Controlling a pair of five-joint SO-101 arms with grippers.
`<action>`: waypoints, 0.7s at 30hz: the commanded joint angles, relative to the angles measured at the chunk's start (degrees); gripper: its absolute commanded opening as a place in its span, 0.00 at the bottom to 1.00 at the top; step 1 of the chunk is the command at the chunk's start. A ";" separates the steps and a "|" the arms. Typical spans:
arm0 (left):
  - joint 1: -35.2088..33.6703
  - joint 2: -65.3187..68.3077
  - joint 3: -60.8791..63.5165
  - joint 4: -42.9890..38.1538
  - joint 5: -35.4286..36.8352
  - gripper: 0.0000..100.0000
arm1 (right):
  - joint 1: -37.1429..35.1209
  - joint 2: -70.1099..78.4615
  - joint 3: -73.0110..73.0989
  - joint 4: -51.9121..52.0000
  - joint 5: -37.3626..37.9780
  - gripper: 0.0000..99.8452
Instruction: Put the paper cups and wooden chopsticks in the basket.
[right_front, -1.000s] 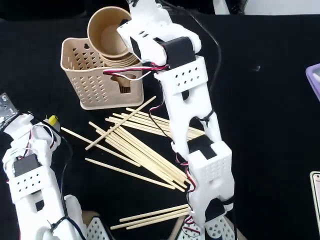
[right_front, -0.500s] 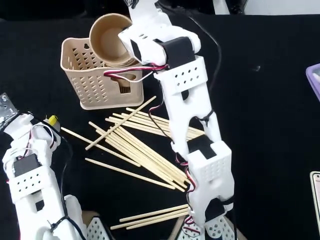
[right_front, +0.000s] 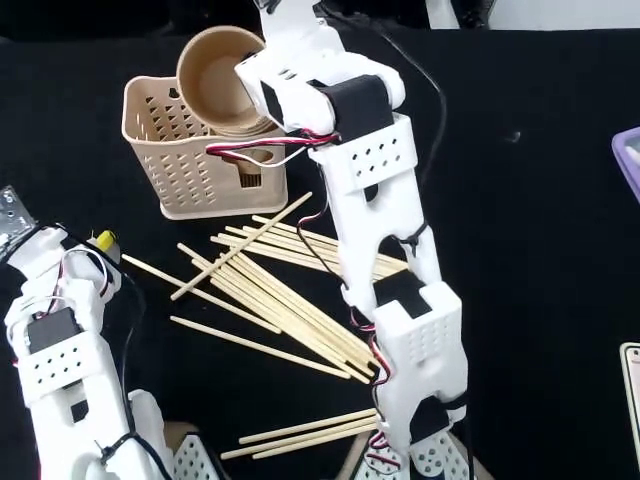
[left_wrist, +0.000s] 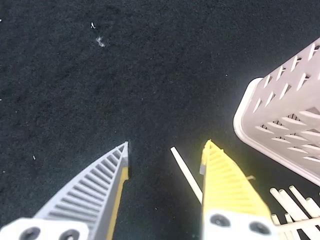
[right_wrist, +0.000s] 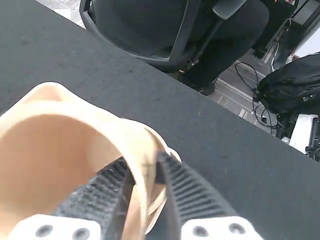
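Observation:
My right gripper (right_front: 258, 62) is shut on the rim of a stack of brown paper cups (right_front: 218, 80), holding it tilted over the beige perforated basket (right_front: 190, 165), with the stack's lower end inside it. Close up, the cup stack's rim (right_wrist: 75, 135) is pinched between black fingers (right_wrist: 182, 192) of my right gripper (right_wrist: 145, 175). Several wooden chopsticks (right_front: 275, 295) lie scattered on the black table in front of the basket. My left gripper (left_wrist: 165, 155) stands open low over the table, one chopstick end (left_wrist: 186, 172) between its tips, the basket's corner (left_wrist: 280, 130) beside it.
A few more chopsticks (right_front: 310, 432) lie near the arm bases at the front. A purple object (right_front: 628, 155) pokes in at the right edge. The left arm (right_front: 55, 330) sits at the front left. Beyond the table's far edge is a chair (right_wrist: 165, 30).
The right gripper shifted the cup stack slightly over the basket. The left arm has not moved.

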 joint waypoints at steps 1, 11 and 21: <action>-0.40 -1.14 -1.01 -0.53 0.53 0.24 | -1.05 -0.31 -2.59 -0.53 -0.44 0.18; -0.40 -1.14 -1.01 -0.53 0.53 0.24 | -0.97 0.92 -2.68 -3.52 -0.35 0.21; -0.40 -1.14 -1.01 -0.53 0.53 0.24 | 0.62 3.12 -3.12 -8.62 -0.44 0.21</action>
